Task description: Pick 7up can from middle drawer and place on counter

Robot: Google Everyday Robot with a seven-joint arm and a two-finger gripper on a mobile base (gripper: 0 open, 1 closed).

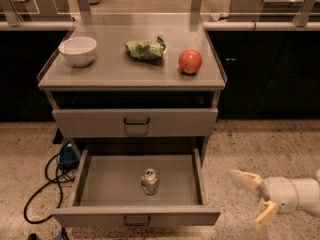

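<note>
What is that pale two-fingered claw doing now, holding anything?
Gripper: open, empty, low right beside the open grey metal drawer; the small silvery 7up can stands inside it.

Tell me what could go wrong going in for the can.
1. The open gripper sits right of the open drawer, outside its side wall; a low sideways approach could strike that wall.
2. The 7up can stands upright and alone; a glancing finger may topple it.
3. The counter holds a bowl, snack bag and apple; crowding them risks a knock.
</note>
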